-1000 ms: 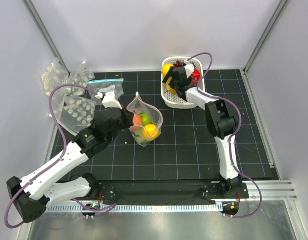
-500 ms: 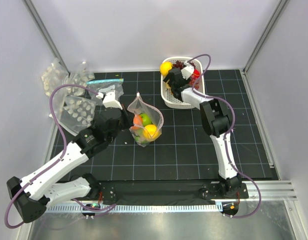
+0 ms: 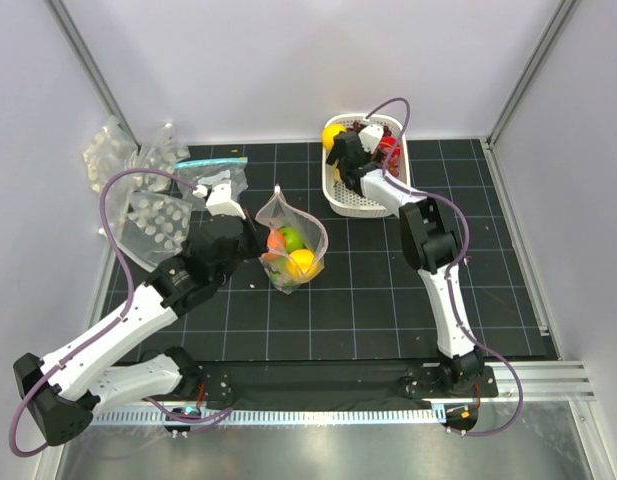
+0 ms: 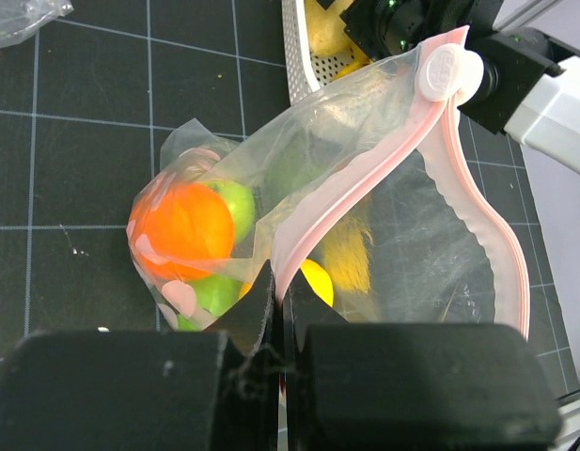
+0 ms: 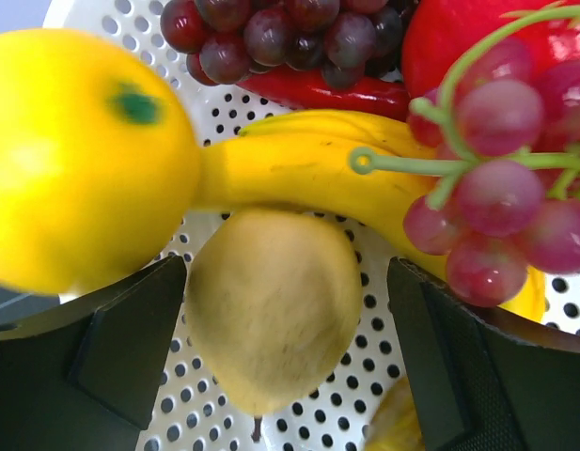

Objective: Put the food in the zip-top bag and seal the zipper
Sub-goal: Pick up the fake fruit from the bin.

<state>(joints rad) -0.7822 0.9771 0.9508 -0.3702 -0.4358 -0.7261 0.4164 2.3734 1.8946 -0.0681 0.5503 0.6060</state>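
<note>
The zip-top bag [image 3: 293,245] stands open on the black mat, with orange, green and yellow fruit inside [image 4: 181,225]. My left gripper [image 3: 258,250] is shut on its pinkish zipper [image 4: 365,183] at the near mouth edge [image 4: 278,282]. A white slider [image 4: 446,70] sits at the strip's far end. My right gripper [image 3: 341,163] is open, low in the white basket [image 3: 360,210]. In the right wrist view its fingers [image 5: 130,343] stand on either side of a tan oval fruit [image 5: 275,319], not touching it.
The basket also holds a lemon [image 5: 73,160], a banana [image 5: 299,169], dark grapes [image 5: 271,28], red grapes [image 5: 496,197] and a red chili [image 5: 318,89]. Spare dotted bags [image 3: 153,215] and a teal-strip bag [image 3: 210,162] lie back left. Walls enclose the mat.
My right gripper has shifted slightly sideways and lower inside the basket. The left arm and the bag have not moved.
</note>
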